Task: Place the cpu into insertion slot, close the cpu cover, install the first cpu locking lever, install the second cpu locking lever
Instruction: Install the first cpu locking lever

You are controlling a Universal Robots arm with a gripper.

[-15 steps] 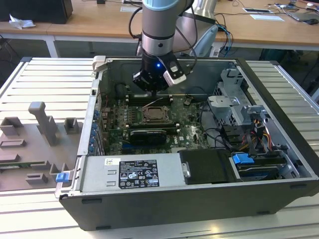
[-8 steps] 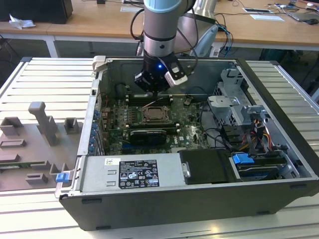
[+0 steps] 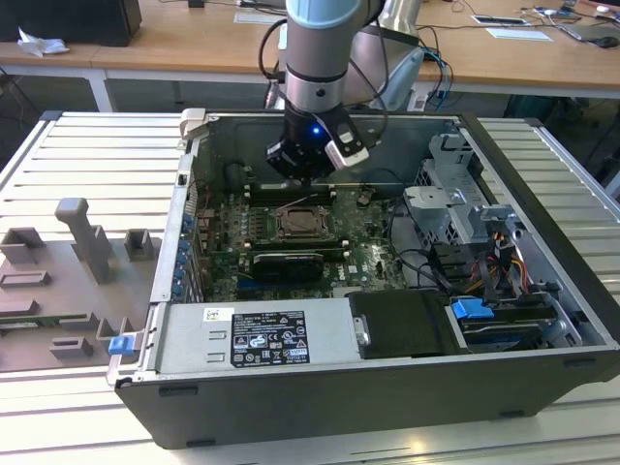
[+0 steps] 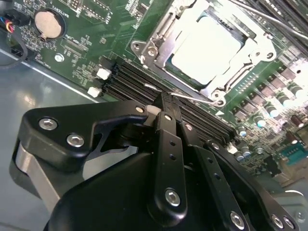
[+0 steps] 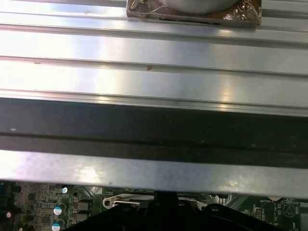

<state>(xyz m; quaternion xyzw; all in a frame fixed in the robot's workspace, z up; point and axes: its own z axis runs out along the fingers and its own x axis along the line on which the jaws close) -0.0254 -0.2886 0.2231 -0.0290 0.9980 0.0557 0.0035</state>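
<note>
Tool (image 4: 163,103) above the memory slots (image 4: 144,82), beside the insertion slot (image 4: 159,36).
Fingers together, holding nothing; cpu (image 4: 204,48) seated under the closed cpu cover (image 4: 250,53).

Robot arms: one (image 3: 325,39) — with one gripper (image 3: 302,176) at its end
Computer cases: one, open-sided (image 3: 542,291)
Green circuit boards: one (image 3: 363,247)
Insertion slots: one (image 3: 301,224)
CPUs: one (image 4: 207,45), seated in that slot
CPU covers: one (image 4: 161,29), its frame lying around the chip
Coin cells: one round silver cell (image 4: 49,24) in the second wrist view
Power supply boxes: one, silver with a label (image 3: 257,337)
Blue clips: two — one at the case's corner (image 3: 120,344), one by the drive bay (image 3: 472,311)
Grey fixture trays: one (image 3: 73,291)
</note>
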